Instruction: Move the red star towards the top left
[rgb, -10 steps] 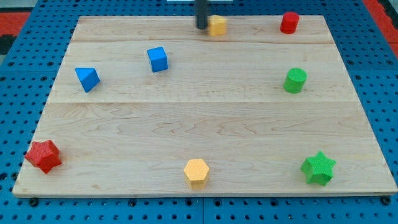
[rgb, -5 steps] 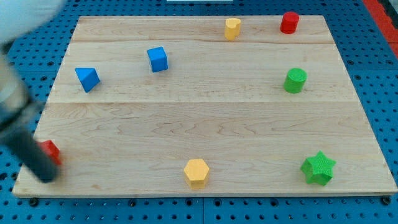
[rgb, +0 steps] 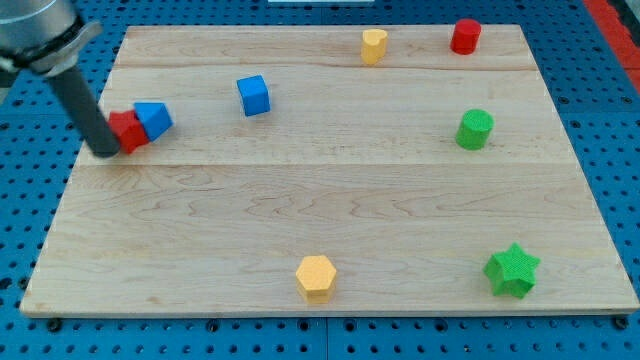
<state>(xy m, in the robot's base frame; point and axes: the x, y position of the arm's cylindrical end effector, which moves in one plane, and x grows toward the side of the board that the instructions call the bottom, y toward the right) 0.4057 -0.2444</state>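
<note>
While the blue triangular block (rgb: 154, 117) crowds its right side, the red star (rgb: 127, 131) sits against my tip (rgb: 104, 152), with no gripper, orientation unclear.

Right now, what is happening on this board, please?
My tip is at the view's left side of the wooden board, pressed against the red star. The red star touches the blue triangular block on its right. The blue cube, two yellow blocks, the red cylinder, the green cylinder and the green star lie apart, untouched.
</note>
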